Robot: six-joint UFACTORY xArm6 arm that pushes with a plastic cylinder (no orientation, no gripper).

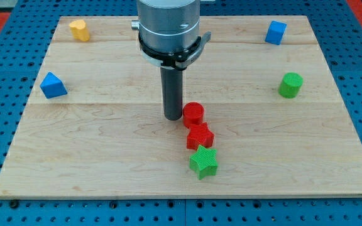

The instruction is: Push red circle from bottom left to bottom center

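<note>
The red circle (193,113) stands a little below the board's centre. My tip (172,117) rests on the board right at the circle's left side, touching or nearly touching it. Just below the circle sits a red star-like block (200,137), touching it. A green star (203,162) lies right below that, so the three form a short line running toward the view's bottom.
A yellow block (78,29) sits at the top left, a blue triangular block (53,85) at the left, a blue cube (275,32) at the top right, and a green cylinder (290,85) at the right. The wooden board (105,150) lies on blue pegboard.
</note>
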